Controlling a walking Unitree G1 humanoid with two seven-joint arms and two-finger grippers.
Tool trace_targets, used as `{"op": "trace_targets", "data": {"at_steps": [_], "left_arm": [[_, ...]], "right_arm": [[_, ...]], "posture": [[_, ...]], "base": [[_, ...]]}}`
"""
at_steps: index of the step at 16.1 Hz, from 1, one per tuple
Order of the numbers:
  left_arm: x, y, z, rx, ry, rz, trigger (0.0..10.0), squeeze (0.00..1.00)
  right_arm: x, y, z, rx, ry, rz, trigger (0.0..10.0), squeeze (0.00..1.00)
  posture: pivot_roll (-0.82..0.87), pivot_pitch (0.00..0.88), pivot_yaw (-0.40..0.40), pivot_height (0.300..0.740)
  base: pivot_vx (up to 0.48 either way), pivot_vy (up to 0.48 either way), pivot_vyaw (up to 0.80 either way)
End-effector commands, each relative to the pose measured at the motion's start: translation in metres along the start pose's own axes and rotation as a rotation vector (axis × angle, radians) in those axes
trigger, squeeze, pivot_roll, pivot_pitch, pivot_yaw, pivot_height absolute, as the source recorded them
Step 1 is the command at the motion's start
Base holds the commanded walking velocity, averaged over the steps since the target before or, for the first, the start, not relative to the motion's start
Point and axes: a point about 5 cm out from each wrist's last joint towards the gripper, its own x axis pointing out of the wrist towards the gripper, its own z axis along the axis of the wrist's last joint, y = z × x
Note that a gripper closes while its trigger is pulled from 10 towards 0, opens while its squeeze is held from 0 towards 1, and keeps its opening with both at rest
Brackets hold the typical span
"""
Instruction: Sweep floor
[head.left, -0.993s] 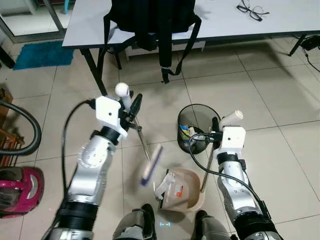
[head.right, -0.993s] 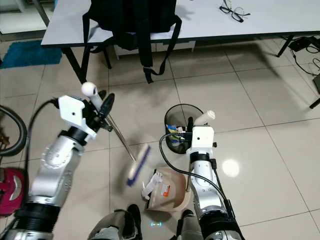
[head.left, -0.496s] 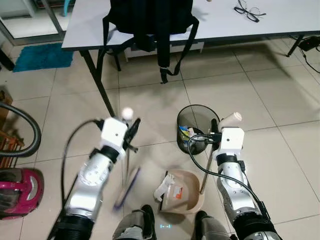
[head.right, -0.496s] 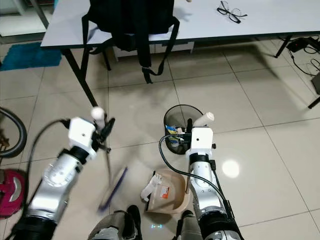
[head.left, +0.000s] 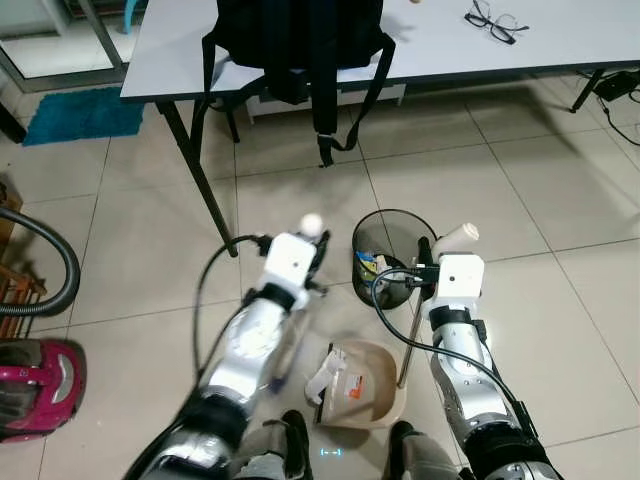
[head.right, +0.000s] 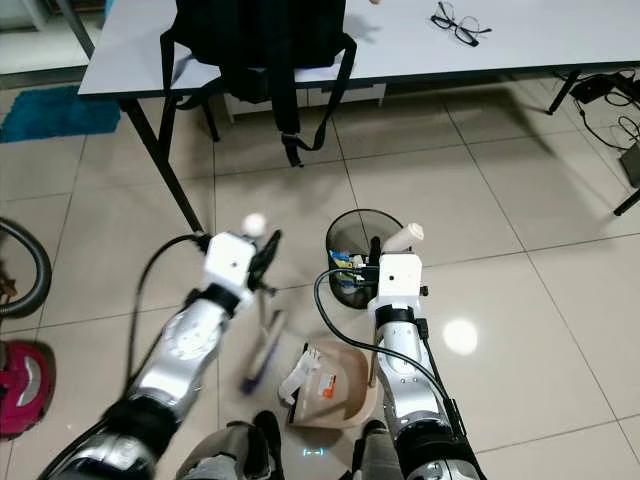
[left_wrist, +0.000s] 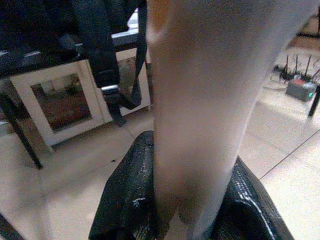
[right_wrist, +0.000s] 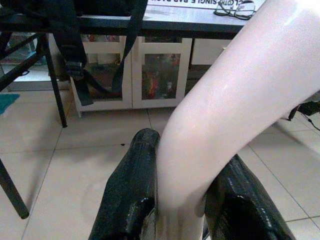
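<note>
Nearest me, the dustpan rests on the tiles, its handle pinched by my right gripper. Just left of it, my left gripper clamps the broom. Beyond stands the bin, then the table.

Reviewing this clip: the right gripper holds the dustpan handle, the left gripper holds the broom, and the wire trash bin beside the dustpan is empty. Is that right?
Not quite. The trash bin is not empty: the left eye view shows colourful litter inside it. The rest stands: the right gripper is shut on the dustpan handle, the left gripper on the broom, and the bin stands beside the dustpan.
</note>
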Motion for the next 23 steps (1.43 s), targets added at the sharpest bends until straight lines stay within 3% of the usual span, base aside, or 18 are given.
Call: {"op": "trace_targets", "data": {"at_steps": [1,5,8,10,13,18,21,23], "left_arm": [[0.0,-0.002,-0.004,-0.096,0.011,0.042,10.0,0.0],[-0.001,0.005,-0.004,-0.179,0.002,0.125,10.0,0.0],[0.0,0.01,-0.007,-0.32,0.018,0.193,10.0,0.0],[0.005,0.017,0.001,-0.449,-0.02,0.251,10.0,0.0],[0.009,0.025,0.014,-0.495,-0.072,0.255,10.0,0.0],[-0.014,0.045,0.035,-0.294,-0.112,0.079,10.0,0.0],[-0.035,0.058,0.052,-0.163,-0.082,-0.127,10.0,0.0],[-0.043,0.068,0.062,-0.131,-0.077,-0.177,10.0,0.0]], "right_arm": [[-0.005,0.0,-0.004,-0.001,0.027,0.01,10.0,0.0],[-0.006,0.003,-0.006,0.001,0.032,0.013,10.0,0.0],[-0.005,0.003,-0.005,0.002,0.034,0.019,10.0,0.0],[-0.004,0.001,-0.005,0.0,0.037,0.017,10.0,0.0],[-0.004,-0.001,-0.006,0.001,0.042,0.012,10.0,0.0],[-0.006,-0.004,-0.008,0.014,0.045,0.015,10.0,0.0],[-0.008,-0.007,-0.008,0.03,0.048,0.026,10.0,0.0],[-0.009,-0.009,-0.008,0.039,0.044,0.034,10.0,0.0]], "posture": [[-0.06,0.207,0.06,0.74],[-0.06,0.204,0.058,0.74],[-0.06,0.197,0.056,0.74],[-0.06,0.19,0.055,0.74],[-0.05,0.177,0.055,0.74],[-0.04,0.149,0.057,0.74],[-0.03,0.136,0.052,0.74],[-0.02,0.128,0.05,0.74]], "base": [[0.0,0.0,0.0],[0.0,0.0,0.0],[0.0,0.0,0.0],[0.0,0.0,0.0],[0.0,0.0,0.0],[0.0,0.0,0.0],[0.0,0.0,0.0],[0.0,0.0,0.0]]}}
